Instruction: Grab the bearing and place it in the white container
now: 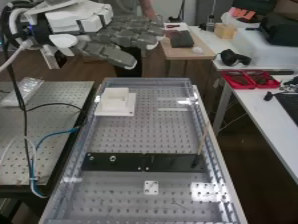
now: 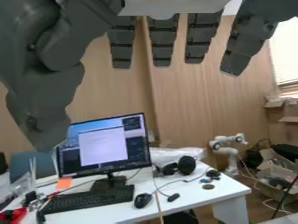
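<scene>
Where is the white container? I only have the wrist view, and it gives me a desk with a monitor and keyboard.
Observer: In the high view, the white container stands on the perforated plate, toward the plate's far end and on its left side as seen there.

Operator: Got it. Can you make out anything that could be the bearing?

Observer: Possibly. Small ring-shaped pieces lie near the left end of the black strip, which runs across the plate nearer that camera than the container. One may be the bearing, but I can't tell which.
</scene>
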